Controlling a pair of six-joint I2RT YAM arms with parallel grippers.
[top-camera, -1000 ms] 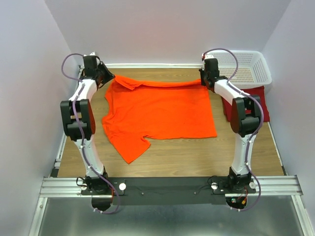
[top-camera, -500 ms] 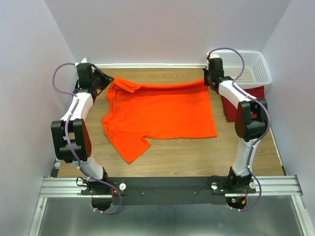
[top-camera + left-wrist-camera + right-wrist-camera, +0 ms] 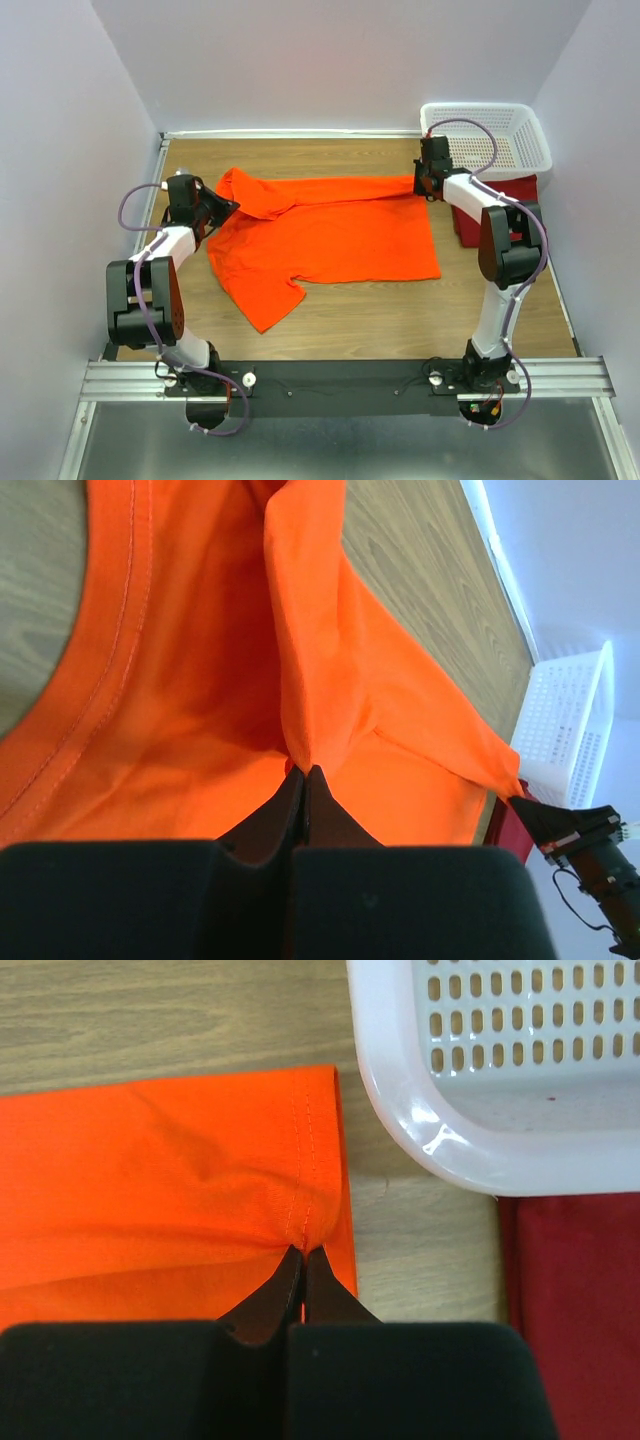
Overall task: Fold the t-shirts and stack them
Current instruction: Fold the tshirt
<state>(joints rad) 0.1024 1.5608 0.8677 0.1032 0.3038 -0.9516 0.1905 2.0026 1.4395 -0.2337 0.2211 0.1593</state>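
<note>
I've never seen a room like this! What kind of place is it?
Probably a robot test booth: plain walls around a wooden table, left arm and right arm bolted to a metal rail, an orange t-shirt between them.

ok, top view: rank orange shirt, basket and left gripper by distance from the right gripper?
1. orange shirt: its corner is pinched in the right gripper.
2. basket: just beyond, far-right corner.
3. left gripper: across the table, left side.
</note>
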